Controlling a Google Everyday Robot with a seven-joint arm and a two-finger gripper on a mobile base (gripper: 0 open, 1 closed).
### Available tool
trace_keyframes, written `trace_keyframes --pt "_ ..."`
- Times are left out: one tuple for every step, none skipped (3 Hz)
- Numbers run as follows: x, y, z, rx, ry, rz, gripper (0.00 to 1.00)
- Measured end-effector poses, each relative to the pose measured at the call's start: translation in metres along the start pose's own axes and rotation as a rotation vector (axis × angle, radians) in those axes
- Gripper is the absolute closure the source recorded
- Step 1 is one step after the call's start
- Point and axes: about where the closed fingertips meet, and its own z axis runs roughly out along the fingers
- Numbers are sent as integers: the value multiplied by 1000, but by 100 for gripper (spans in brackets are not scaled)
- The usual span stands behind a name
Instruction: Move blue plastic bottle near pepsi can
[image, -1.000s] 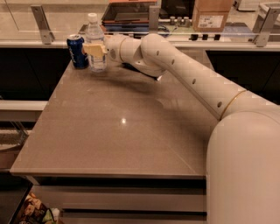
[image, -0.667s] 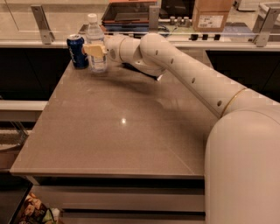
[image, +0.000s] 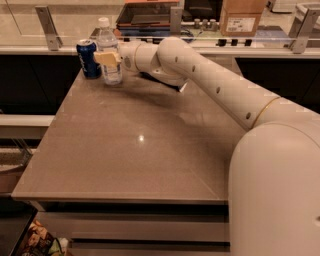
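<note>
My gripper (image: 108, 58) has its jaws clamped on the blue plastic bottle (image: 112, 74), just beside the pepsi can (image: 88, 59). A nudge toward the can could tip it off the counter (image: 140, 150).

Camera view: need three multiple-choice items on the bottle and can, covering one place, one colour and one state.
1. Where is the bottle?
A. on the floor
B. next to the can, on its right in view
C. inside a box

2. What colour is the bottle cap?
A. white
B. red
C. black

3. How is the bottle positioned?
A. lying flat
B. upside down
C. upright

Key:
1. B, it stands close beside the can.
2. A, the cap on top is white.
3. C, it stands cap up, with the gripper at its middle.
</note>
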Motion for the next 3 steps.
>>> trace_keyframes --pt "0 2 2 -3 0 0 59" --pt "1 4 4 -8 0 1 36" --pt "1 6 6 -11 0 2 13"
